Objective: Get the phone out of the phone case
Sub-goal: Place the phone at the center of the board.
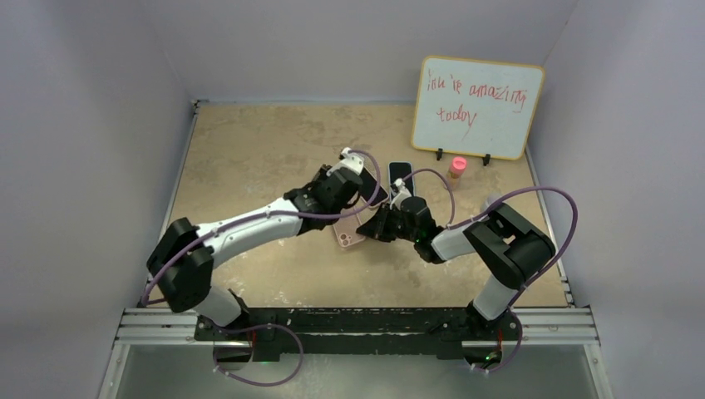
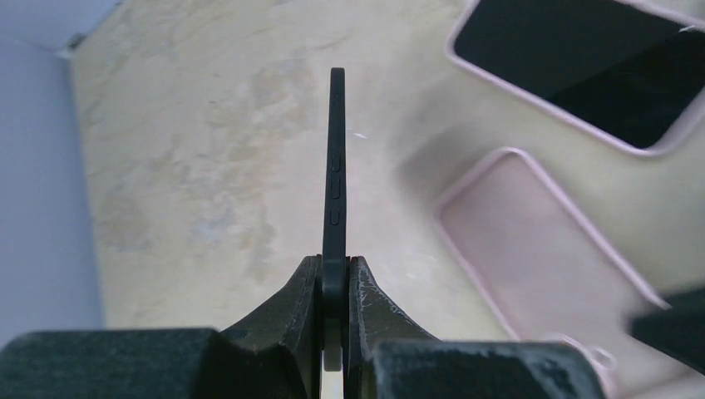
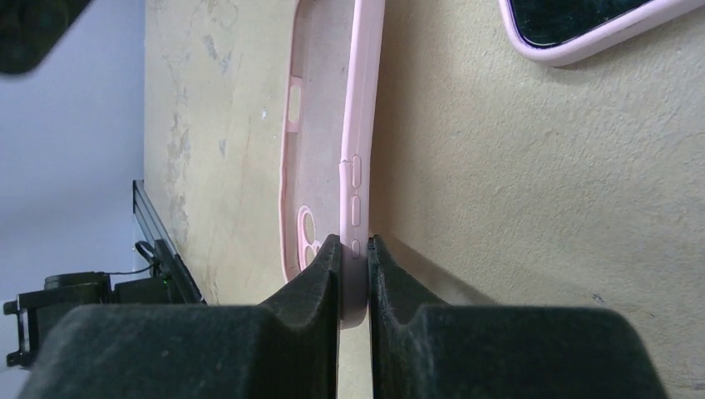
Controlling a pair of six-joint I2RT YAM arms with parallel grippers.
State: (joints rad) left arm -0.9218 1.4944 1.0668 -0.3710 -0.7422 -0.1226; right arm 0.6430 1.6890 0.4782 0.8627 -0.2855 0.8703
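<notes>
My left gripper (image 2: 335, 274) is shut on a black phone (image 2: 335, 158), held edge-on above the table and free of any case. My right gripper (image 3: 355, 249) is shut on the side wall of an empty pink phone case (image 3: 362, 125), near its buttons and camera cutout. The case (image 2: 540, 249) lies low over the table, just right of the phone. In the top view the two grippers are close together at mid-table, the left (image 1: 368, 188) just behind the right (image 1: 372, 228), with the pink case (image 1: 350, 239) below them.
A second phone in a pink case (image 1: 400, 172) lies screen-up just behind the grippers; it also shows in the left wrist view (image 2: 582, 66) and the right wrist view (image 3: 582, 25). A whiteboard (image 1: 477, 106) and a small orange bottle (image 1: 457, 169) stand at the back right.
</notes>
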